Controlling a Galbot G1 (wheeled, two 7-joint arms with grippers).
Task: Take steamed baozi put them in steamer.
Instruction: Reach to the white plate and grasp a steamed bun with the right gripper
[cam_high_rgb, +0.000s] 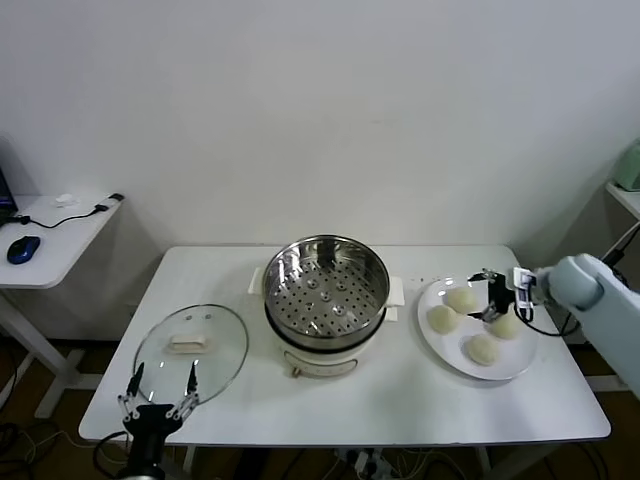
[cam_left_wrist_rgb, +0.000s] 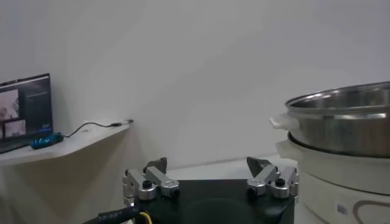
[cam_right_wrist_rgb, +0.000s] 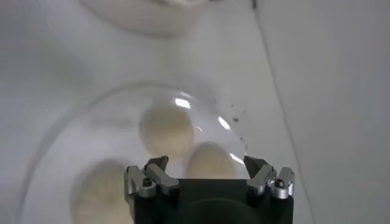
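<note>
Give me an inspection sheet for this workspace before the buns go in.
Surface: white table.
Job's things: four baozi on white plate; steamer mid-table, tray empty.
Clutter: glass lid lying on the table left of steamer.
Grippers: right gripper open, above plate, holding nothing; left gripper open at near edge by the lid.
Cables: lead on side desk; wires under table.
Surroundings: plain wall, mouse.

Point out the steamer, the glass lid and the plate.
steamer (cam_high_rgb: 326, 292): head view, perforated tray inside.
glass lid (cam_high_rgb: 190, 342): head view, white handle at its centre.
plate (cam_high_rgb: 434, 339): head view, bare near rim.
</note>
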